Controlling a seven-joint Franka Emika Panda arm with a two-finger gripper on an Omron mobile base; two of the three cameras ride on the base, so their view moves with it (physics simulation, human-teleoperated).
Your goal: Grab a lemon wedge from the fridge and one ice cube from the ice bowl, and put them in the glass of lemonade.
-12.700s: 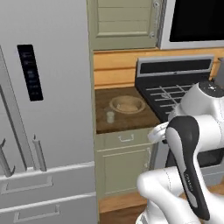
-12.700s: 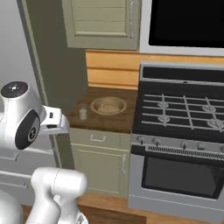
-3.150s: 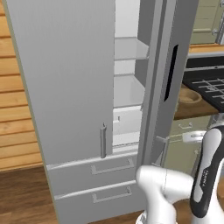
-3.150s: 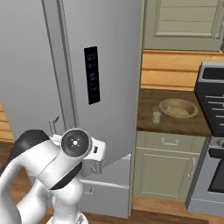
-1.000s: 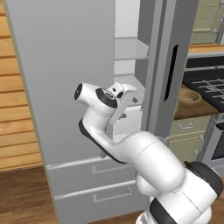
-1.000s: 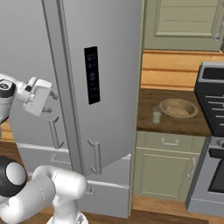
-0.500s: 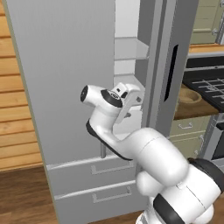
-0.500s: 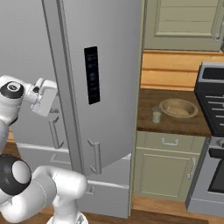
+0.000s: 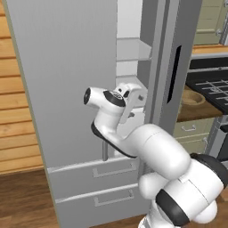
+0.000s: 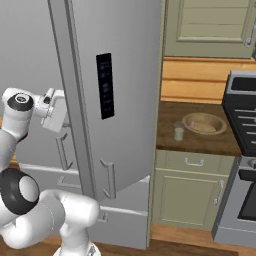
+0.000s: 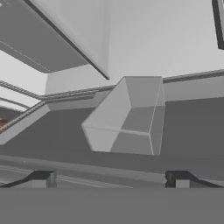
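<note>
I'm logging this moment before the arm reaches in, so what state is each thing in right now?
fridge: one door ajar, white shelves showing in the gap; both lower drawers shut.
gripper: open, empty, raised at the door gap.
glass of lemonade: upright on the counter, holding pale liquid.
ice bowl: upright on the counter beside the glass.
cabinet below the counter: shut.

Even, flat, shadowless rendered light
</note>
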